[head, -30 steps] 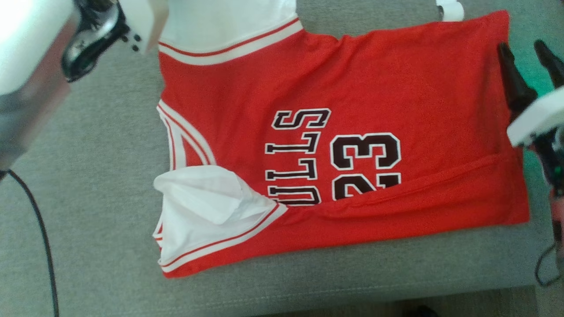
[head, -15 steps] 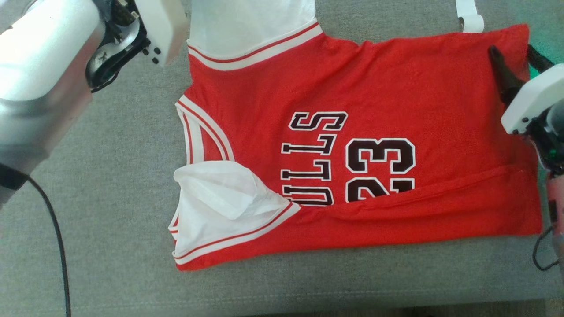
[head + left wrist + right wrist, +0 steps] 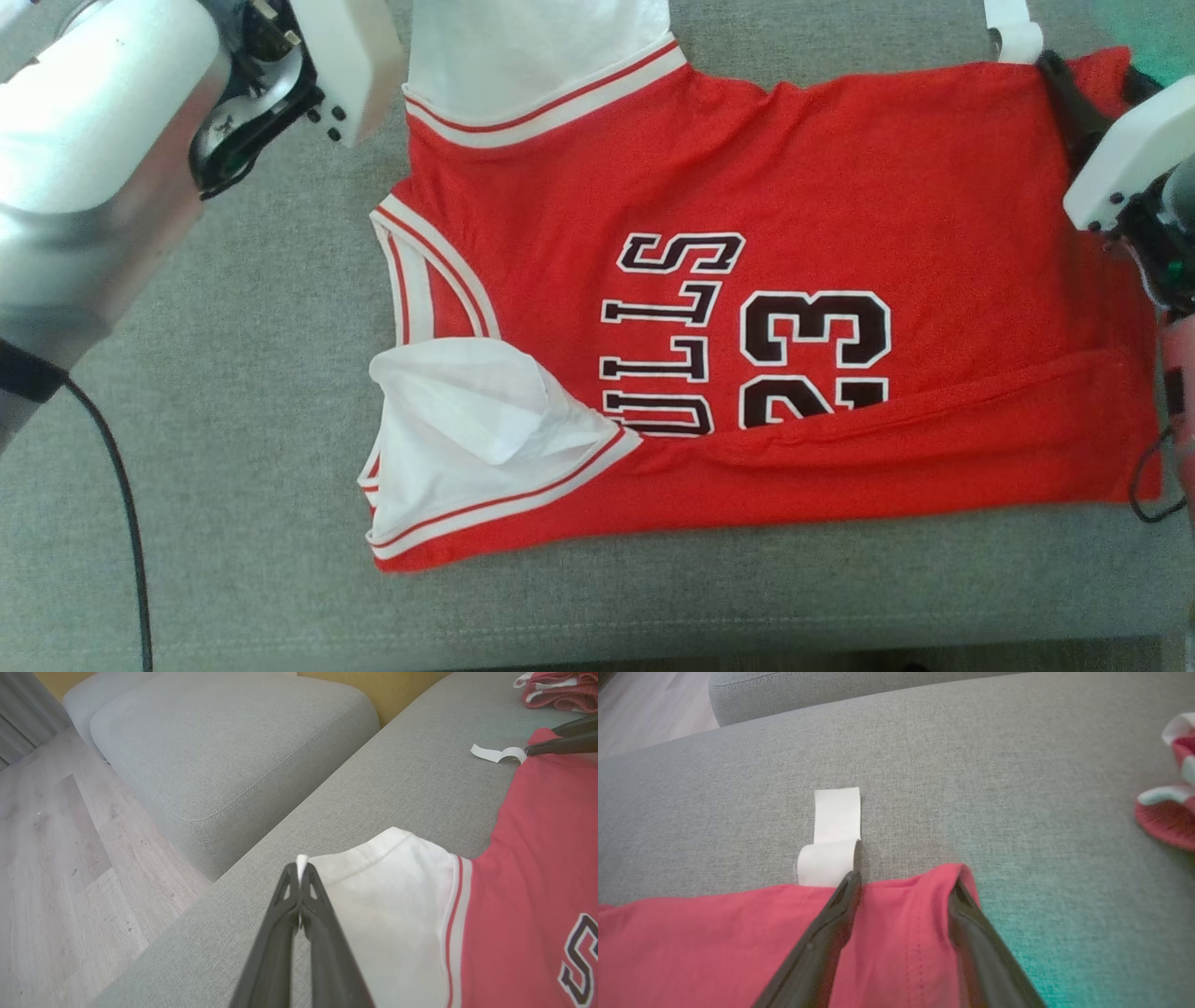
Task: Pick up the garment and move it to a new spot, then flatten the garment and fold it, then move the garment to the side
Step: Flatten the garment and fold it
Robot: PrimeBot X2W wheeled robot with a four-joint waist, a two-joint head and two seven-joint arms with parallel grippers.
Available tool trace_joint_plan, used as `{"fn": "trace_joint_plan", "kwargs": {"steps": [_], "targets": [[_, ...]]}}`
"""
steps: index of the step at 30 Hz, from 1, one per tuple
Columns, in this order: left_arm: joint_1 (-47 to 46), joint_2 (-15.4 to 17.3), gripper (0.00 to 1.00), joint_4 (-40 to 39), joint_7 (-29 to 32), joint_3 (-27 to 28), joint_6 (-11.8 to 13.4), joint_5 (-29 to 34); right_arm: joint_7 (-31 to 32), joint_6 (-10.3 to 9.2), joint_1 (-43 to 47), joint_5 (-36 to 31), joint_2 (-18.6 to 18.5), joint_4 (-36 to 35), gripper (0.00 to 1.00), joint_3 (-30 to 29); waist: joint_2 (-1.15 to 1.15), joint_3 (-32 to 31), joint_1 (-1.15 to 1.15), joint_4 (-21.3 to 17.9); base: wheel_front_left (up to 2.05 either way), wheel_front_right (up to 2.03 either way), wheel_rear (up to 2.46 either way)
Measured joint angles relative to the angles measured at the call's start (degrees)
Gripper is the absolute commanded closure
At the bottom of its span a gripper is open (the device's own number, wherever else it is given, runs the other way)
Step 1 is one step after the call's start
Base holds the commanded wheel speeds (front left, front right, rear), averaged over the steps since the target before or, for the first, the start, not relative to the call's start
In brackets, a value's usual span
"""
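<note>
Head view: red jersey (image 3: pixel 840 187) flat on grey couch cushion (image 3: pixel 233 448).

The grey sofa (image 3: pixel 233 485) bears the red jersey (image 3: pixel 840 187) spread mid-seat, a white strip (image 3: pixel 836 830) at its 1 o'clock corner, and a red-white bundle (image 3: pixel 560 693) farther off.

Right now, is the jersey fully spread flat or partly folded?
Partly folded: the jersey has its near edge turned over, hiding part of the lettering.

Home living room: grey sofa (image 3: pixel 224 756), wood floor (image 3: pixel 56 868).
</note>
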Motion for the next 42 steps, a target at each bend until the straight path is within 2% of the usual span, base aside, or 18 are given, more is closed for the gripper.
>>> {"fn": "trace_joint_plan", "kwargs": {"steps": [1,2,3,4,15,23,30,38,42], "targets": [[-0.01,-0.07,1.0,0.03,0.0,-0.15,0.0,-0.23,0.0,0.0,-0.31,0.0,-0.02,0.35,0.22,0.03,0.0,0.06,0.0,0.06,0.0,0.0,0.0],[-0.02,-0.14,1.0,0.1,-0.01,-0.29,0.0,-0.23,-0.01,0.0,-0.62,0.0,-0.05,0.6,0.35,0.08,0.0,0.11,0.0,0.11,0.0,0.0,0.0],[-0.03,-0.2,1.0,0.19,-0.03,-0.36,0.0,-0.23,-0.03,0.0,-0.9,0.01,-0.08,0.76,0.6,0.21,0.0,0.15,0.0,0.16,0.0,0.0,0.0],[-0.03,-0.24,1.0,0.26,-0.18,-0.43,-0.01,-0.23,-0.18,0.0,-1.18,0.02,-0.1,0.93,0.99,0.4,0.0,0.19,0.0,0.21,0.0,0.0,0.0],[-1.9,0.3,1.0,2.5,-3.41,-0.98,0.11,1.55,-4.48,0.0,-3.23,2.97,-0.32,1.56,1.0,0.27,0.0,0.18,0.0,-0.09,0.0,0.0,0.0],[-4.34,0.33,1.0,5.61,-10.53,2.31,2.37,1.88,-7.67,0.0,-7.84,5.66,-2.46,2.37,1.0,-2.23,0.0,0.68,0.0,-0.04,0.0,0.0,0.0],[-2.27,-0.15,1.0,6.37,-13.01,5.3,2.02,-2.12,-8.9,0.0,-7.77,8.6,-3.07,3.24,1.0,-1.24,0.0,-0.26,0.0,0.43,0.0,0.0,0.0],[8.6,0.54,1.0,-0.8,-13.6,7.81,1.7,-7.22,-10.35,0.0,-0.63,13.61,-5.26,0.24,1.0,0.18,0.0,-2.48,0.0,2.42,0.0,0.0,0.0],[13.36,3.1,1.0,-6.66,-13.61,9.17,3.74,-8.32,-11.04,0.0,3.16,14.99,-5.97,-0.58,1.0,0.21,0.0,-3.82,0.0,3.08,0.0,0.0,0.0]]}}
